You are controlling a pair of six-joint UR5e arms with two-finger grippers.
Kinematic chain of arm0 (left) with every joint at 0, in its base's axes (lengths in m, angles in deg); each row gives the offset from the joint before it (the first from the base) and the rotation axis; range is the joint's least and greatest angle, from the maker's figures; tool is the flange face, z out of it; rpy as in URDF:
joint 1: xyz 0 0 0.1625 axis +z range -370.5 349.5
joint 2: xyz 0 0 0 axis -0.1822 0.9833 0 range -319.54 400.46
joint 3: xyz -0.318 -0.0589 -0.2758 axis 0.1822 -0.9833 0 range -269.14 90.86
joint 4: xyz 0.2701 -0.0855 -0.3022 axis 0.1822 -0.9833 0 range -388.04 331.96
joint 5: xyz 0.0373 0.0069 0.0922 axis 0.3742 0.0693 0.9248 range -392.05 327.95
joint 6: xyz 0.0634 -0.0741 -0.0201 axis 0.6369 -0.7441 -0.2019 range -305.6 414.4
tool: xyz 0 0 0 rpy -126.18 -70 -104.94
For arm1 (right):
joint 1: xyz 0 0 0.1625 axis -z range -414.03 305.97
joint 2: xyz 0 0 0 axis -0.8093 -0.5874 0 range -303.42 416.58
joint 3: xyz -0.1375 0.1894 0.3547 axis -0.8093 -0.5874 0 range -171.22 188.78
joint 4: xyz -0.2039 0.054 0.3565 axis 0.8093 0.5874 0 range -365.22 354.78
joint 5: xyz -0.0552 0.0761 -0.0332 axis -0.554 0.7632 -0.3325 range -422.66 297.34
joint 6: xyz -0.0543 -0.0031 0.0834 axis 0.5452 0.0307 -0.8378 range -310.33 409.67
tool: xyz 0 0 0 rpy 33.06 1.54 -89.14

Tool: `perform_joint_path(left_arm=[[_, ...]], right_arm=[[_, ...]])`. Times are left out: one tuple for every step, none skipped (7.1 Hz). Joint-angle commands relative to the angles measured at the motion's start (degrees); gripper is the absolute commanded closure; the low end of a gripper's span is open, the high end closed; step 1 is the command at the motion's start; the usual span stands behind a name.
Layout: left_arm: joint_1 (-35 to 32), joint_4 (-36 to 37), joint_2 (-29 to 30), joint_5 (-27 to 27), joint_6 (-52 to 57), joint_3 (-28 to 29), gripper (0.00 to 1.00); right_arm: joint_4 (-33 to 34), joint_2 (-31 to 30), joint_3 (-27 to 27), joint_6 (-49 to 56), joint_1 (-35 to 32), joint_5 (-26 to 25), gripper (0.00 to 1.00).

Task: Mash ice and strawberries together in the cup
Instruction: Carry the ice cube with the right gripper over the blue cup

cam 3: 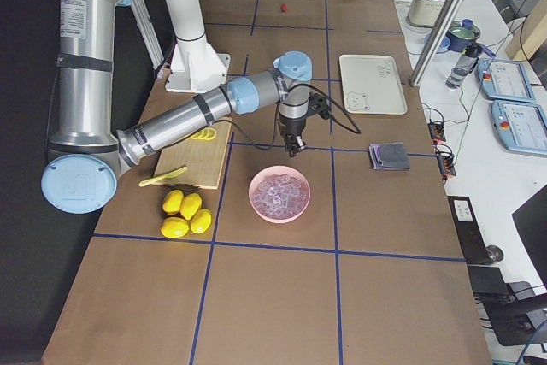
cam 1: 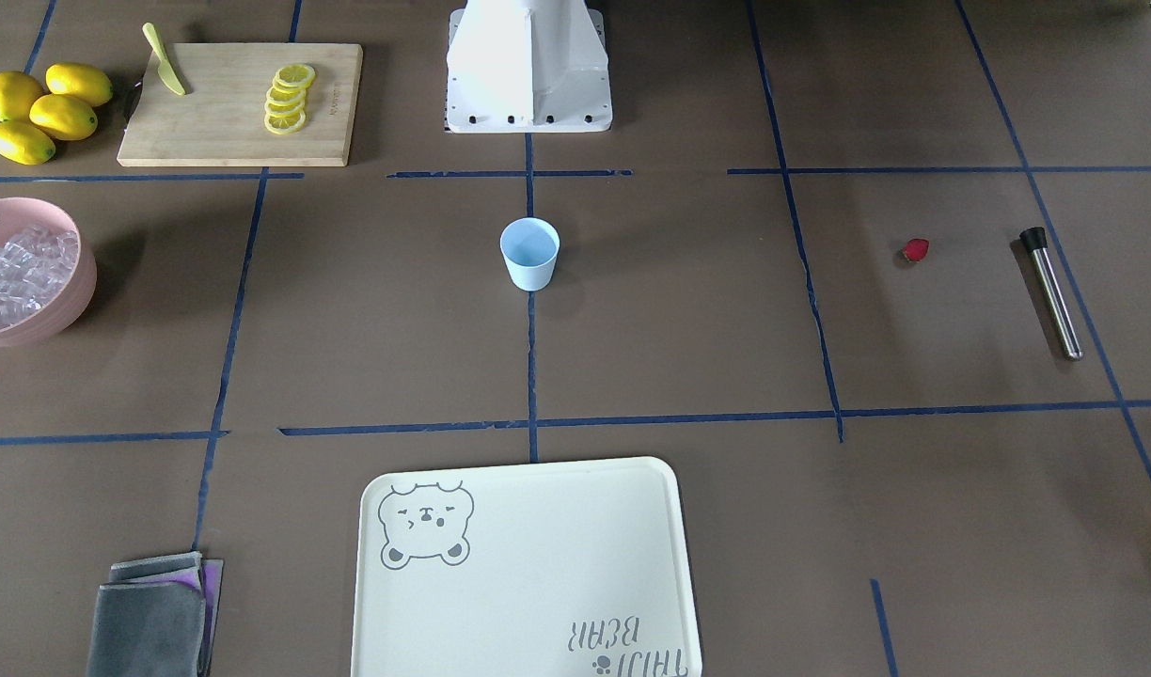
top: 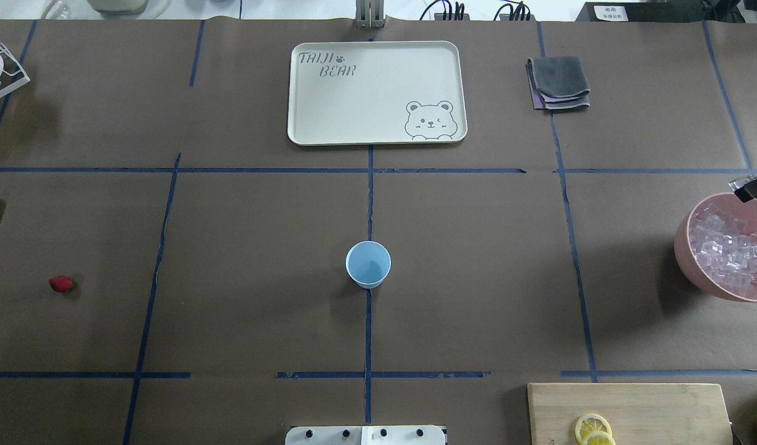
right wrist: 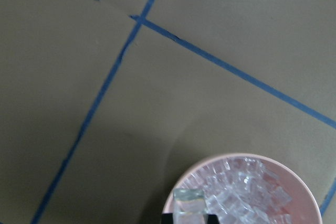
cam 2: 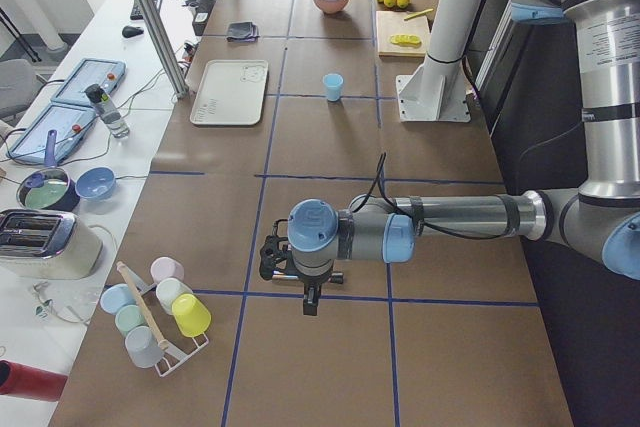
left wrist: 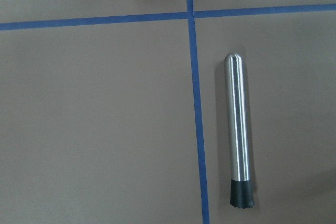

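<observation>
- Your right pincer [right wrist: 190, 216] is closed down on a single ice cube [right wrist: 189, 200]. In the right wrist view you can see the clear cube wedged between the two dark fingertips [right wrist: 169, 219] at the bottom edge.
- That cube hangs over the edge of the pink bowl [top: 684, 247], above the heap of ice [top: 728, 247] that fills it. From the right-side view the pincer looks lifted clear of the pile, not dug into it.
- Your left pincer [cam 2: 310, 297] only shows in the left-side view, so I honestly can't tell whether it's spread or pressed together. Its wrist camera looks straight down and no fingers show in it.
- Right under that camera you've got the steel muddler [left wrist: 239, 129] lying flat on the surface, black tip at one end, just beside a blue tape line.
- The cup [top: 368, 264] stands upright, mouth up, on the centre tape line in the middle of the surface, well apart from both pincers.
- The strawberry [top: 60, 283] lies on the brown paper over on your robot's left side, near the muddler and far from the cup.
- Past the cup, across from the robot, is the cream bear tray [top: 304, 93] with a folded grey cloth [top: 558, 80] off to its side.
- The cutting board [cam 1: 218, 132] carries lemon slices [cam 1: 289, 99] and sits on the right-arm side.
</observation>
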Motion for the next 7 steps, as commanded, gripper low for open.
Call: perform_joint_path(left_arm=[[0.0,0.0,0.0,0.0,0.0,0.1,0.0],[0.0,0.1,-0.1,-1.2,0.0,0.2,0.0],[0.0,0.1,0.0,-2.5,0.0,0.6,0.0],[0.0,0.1,0.0,-2.6,0.1,0.7,0.0],[0.0,0.1,0.0,-2.6,0.0,0.7,0.0],[0.0,0.1,0.0,-2.6,0.0,0.7,0.0],[0.0,0.1,0.0,-2.6,0.0,0.8,0.0]], right_arm=[[1.9,10.2,0.5,-18.5,4.4,2.7,1.0],[1.9,15.5,0.9,-31.4,10.1,2.1,1.0],[1.9,20.5,0.9,-43.1,16.7,-0.2,1.0],[1.9,25.3,0.7,-53.3,24.6,-5.7,1.0],[1.9,30.6,-1.0,-62.3,33.5,-13.5,1.0],[1.8,36.8,-6.2,-69.3,38.8,-19.0,1.0],[1.7,40.7,-10.7,-72.7,42.0,-21.2,1.0]])
